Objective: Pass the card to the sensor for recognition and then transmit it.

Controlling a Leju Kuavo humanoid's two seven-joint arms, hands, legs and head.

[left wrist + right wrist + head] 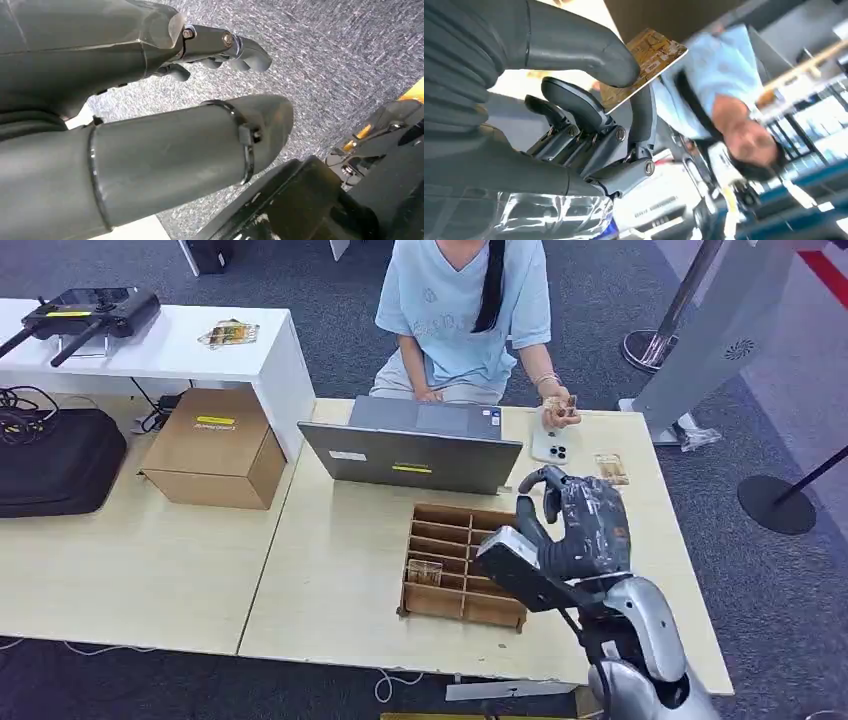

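1. Head view, far left: a black bag lies on the light wooden table, with a cardboard box beside it. Behind them a white table carries a black controller.
2. In the middle of the head view a grey laptop stands open, its back toward the robot. A person in a light blue shirt sits behind it.
3. In front of the laptop is a brown cardboard tray with many compartments. One card stands in a left compartment.
4. To the right, the right hand is raised above the tray's right end.
5. In the right wrist view the right hand pinches the card between the thumb and the fingers. The card is thin, golden brown, with a printed pattern and a pale edge.
6. A white phone and another small card lie on the table near the person.
7. In the left wrist view the left hand is over grey carpet, holding nothing, fingers slightly curled and apart.
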